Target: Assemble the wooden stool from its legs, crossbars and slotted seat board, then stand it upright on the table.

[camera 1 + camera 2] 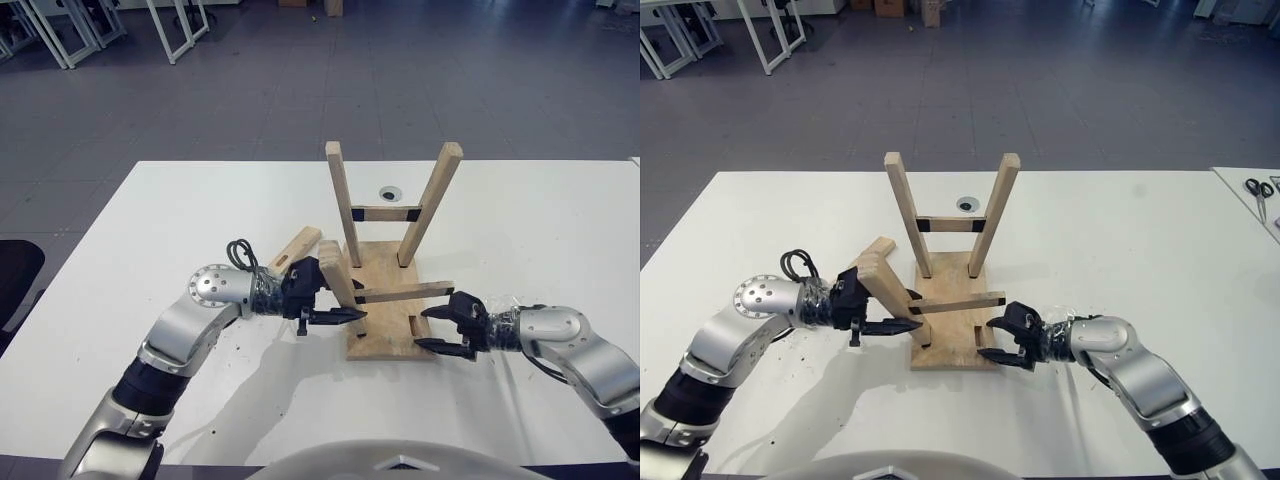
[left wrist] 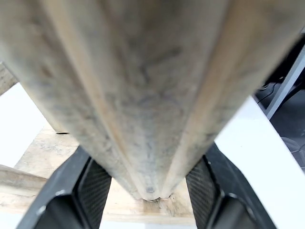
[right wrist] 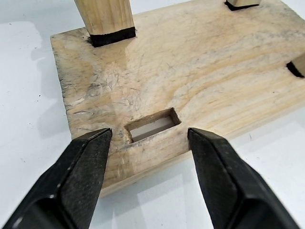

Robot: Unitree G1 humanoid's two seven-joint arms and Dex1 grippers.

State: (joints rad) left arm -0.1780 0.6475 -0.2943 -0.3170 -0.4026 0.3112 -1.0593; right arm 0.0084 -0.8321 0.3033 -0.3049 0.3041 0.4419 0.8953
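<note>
At the centre of the white desk (image 1: 520,230) the pale wooden slotted seat board (image 1: 390,325) lies flat. 2 upright wooden legs (image 1: 343,200), joined by a short dark-ended crossbar (image 1: 385,213), stand in its far slots. The step in hand looks to be seating a 3rd, tilted leg (image 1: 338,275), which carries a long crossbar (image 1: 405,293) reaching right over the board. To do it well, the leg's foot should be squared to the near-left slot, brought upright before pressing down, and the board kept from sliding. The crossbar's free end should also stay clear for the last leg. The left fingers (image 1: 330,316), left of centre, are pinched on the tilted leg, one against each side of it. The right fingers (image 1: 445,347), lower right of centre, are spread wide and hold nothing. They straddle the empty rectangular slot (image 3: 152,125) at the board's near edge, and I cannot tell whether their tips touch the wood. 1 more wooden piece (image 1: 295,250) lies on the desk just behind the left fingers.
</note>
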